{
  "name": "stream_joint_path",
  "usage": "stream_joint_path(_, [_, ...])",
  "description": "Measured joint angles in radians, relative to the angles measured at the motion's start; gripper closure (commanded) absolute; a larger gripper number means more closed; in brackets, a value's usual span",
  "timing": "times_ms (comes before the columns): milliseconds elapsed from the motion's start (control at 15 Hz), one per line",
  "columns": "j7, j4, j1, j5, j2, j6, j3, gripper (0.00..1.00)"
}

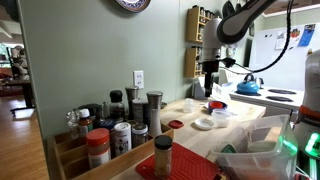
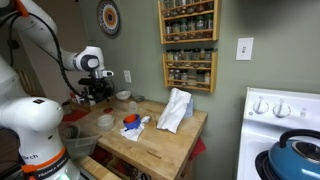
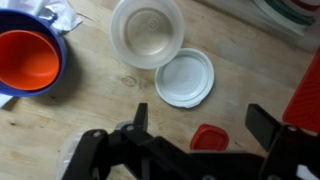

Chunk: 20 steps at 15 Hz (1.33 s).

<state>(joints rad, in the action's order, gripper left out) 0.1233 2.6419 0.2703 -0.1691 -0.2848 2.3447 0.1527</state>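
In the wrist view my gripper [image 3: 200, 120] hangs open above a wooden tabletop [image 3: 90, 110], both dark fingers spread wide and nothing held. A small red lid [image 3: 208, 137] lies on the wood directly below the gap. Just beyond it rest a white round lid [image 3: 185, 78] and a clear round container [image 3: 148, 32]. An orange cup [image 3: 28, 60] sits inside a blue bowl at the far left. In both exterior views the gripper [image 1: 209, 80] [image 2: 98, 95] is well above the table, touching nothing.
Several spice jars [image 1: 110, 125] crowd one end of the table. A white cloth [image 2: 175, 110] lies on the wood near wall spice racks [image 2: 188, 40]. A blue kettle [image 1: 248, 85] sits on the stove. Something red [image 3: 305, 100] borders the wrist view's right edge.
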Motion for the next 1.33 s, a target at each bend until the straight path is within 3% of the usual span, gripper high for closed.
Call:
stream_joint_path(333, [0.108, -0.014, 0.017, -0.031, 0.126, 0.049, -0.001, 0.00])
stream_joint_path(667, [0.103, -0.024, 0.010, -0.026, 0.138, 0.057, 0.000, 0.00])
stream_joint_path(1267, [0.093, -0.042, -0.034, -0.020, 0.323, 0.233, 0.000, 0.00])
stream_joint_path(1333, [0.093, -0.049, -0.039, -0.020, 0.342, 0.234, 0.000, 0.06])
